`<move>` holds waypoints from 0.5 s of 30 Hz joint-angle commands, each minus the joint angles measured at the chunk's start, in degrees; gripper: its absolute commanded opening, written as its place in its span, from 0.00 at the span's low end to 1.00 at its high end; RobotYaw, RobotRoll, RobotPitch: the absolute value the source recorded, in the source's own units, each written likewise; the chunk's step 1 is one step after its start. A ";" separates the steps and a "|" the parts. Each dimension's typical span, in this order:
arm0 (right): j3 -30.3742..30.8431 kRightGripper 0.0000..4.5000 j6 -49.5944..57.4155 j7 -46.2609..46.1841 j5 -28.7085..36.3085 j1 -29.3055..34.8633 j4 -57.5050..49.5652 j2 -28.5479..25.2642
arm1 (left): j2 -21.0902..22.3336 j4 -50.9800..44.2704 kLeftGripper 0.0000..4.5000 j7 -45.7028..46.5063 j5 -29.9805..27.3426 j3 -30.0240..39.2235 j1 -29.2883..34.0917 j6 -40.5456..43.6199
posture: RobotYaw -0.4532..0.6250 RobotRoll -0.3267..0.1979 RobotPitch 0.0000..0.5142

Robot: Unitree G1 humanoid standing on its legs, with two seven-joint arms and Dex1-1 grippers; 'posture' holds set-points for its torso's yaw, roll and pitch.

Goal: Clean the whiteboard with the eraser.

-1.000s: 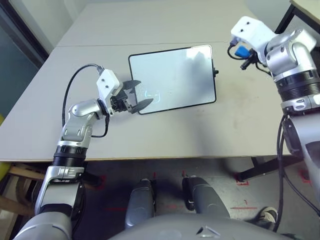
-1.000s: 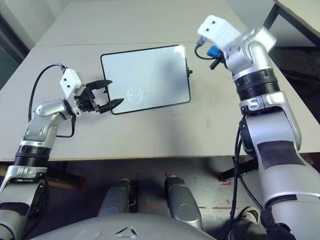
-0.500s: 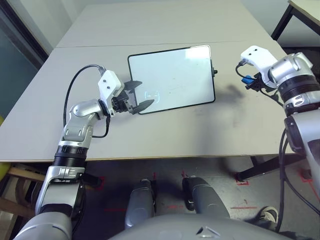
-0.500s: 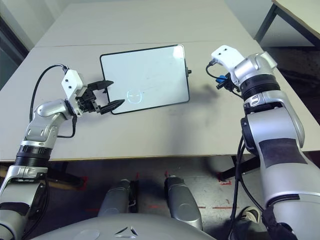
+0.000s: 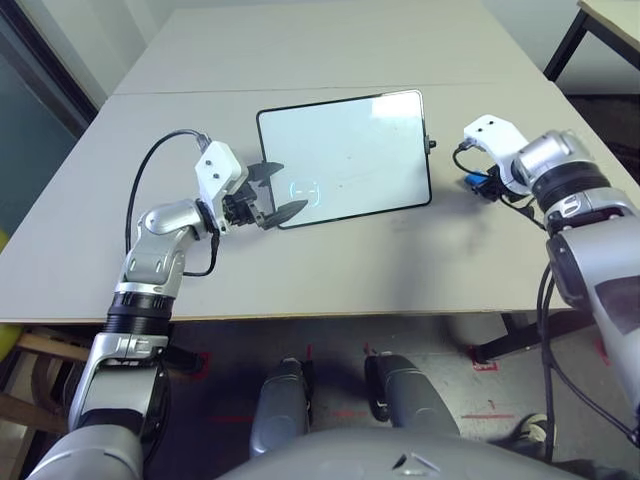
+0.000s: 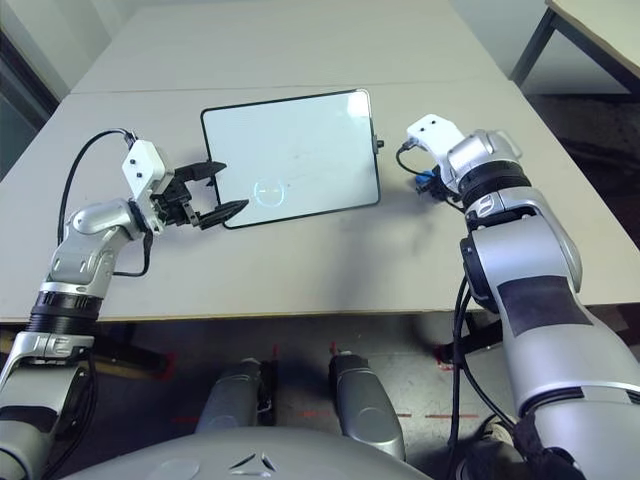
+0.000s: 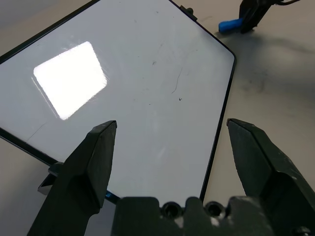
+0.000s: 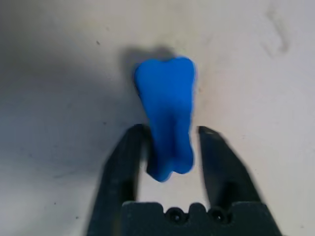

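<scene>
Left tool, nearer the near edge of the tabletop than the far one, has its 2 black fingers well apart, the tips over the left edge of the whiteboard. Slightly farther out, toward the tabletop's right edge, the right tool points down with its 2 fingers apart on either side of the near part of the blue eraser. 1 finger is right up against the eraser's side or overlapping it in view, and I cannot tell if they touch; a gap separates the other finger from it. Beyond the fingertips, the eraser's wider end sticks out past its pinched waist. It is between the whiteboard and the tabletop's right edge, apart from the board. The whiteboard lies flat, a little askew to the tabletop's near edge, with a pale blue ring-shaped glow by its near left corner and 1 black knob on its right side. Behind it, a thin seam crosses the tabletop. Past the tabletop's far right part stands another table.
</scene>
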 commanded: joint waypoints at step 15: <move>-14.80 0.99 -9.73 0.60 15.46 8.44 -23.41 -8.31 | 2.49 0.47 1.00 10.88 -3.56 14.78 -1.39 1.10 | 0.32 0.62 0.14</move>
